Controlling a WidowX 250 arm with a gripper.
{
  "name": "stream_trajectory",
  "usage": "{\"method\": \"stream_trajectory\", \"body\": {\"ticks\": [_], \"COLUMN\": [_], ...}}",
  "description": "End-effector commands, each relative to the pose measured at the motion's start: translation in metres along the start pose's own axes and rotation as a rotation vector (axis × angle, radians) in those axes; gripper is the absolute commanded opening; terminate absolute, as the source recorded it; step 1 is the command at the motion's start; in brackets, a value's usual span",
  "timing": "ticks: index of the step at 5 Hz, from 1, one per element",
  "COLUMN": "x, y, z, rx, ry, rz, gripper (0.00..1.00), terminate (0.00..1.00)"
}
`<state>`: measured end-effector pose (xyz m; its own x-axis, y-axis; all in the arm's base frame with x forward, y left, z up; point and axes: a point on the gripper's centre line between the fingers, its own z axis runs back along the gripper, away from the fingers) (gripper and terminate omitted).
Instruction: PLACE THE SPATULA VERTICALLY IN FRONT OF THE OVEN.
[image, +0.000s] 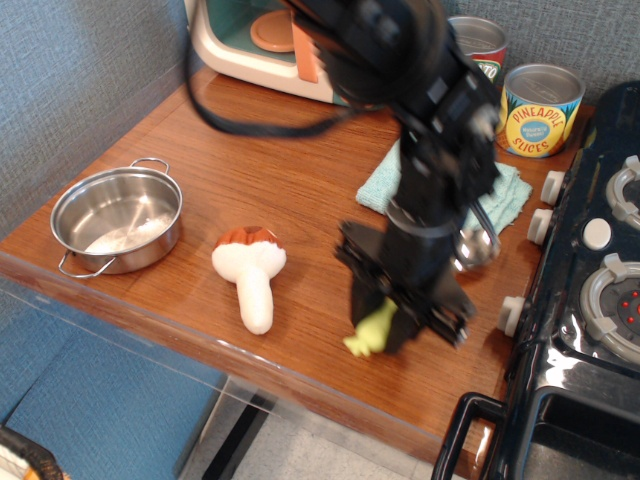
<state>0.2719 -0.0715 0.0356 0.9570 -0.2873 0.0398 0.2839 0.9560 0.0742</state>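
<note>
The robot's black claw (392, 318) is closed around the thick yellow-green handle of the spoon-like spatula (372, 330), whose frilled end pokes out below the fingers near the front edge of the brown wooden worktop (250, 190); its shiny metal bowl shows to the right of the arm, beside the folded teal cloth (510, 195). The picture is blurred around the arm, so whether the utensil has left the surface cannot be told. The step in hand looks like the pick-up: the grasp is made, the carrying is not yet done. The cream and teal toy oven (240, 45) with its peach-orange door handle stands well apart, at the back left. The next move probably calls for lifting clear, travelling back and left past the white plush mushroom with a brown cap (252, 270), then turning the wrist so the handle lies lengthwise before the oven.
</note>
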Motion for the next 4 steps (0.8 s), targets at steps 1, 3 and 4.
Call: {"method": "stream_trajectory", "body": {"ticks": [1,3,4], "x": [0.018,0.053,0.055], "y": [0.045,0.131,0.151], "z": [0.074,0.023,0.000], "rx": [-0.027,0.123,0.175], "ry": [-0.207,-0.073,0.004], "rz": [0.106,0.462,0.527], "gripper": [0.00,0.00,0.00], "terminate": [0.00,0.00,0.00]}}
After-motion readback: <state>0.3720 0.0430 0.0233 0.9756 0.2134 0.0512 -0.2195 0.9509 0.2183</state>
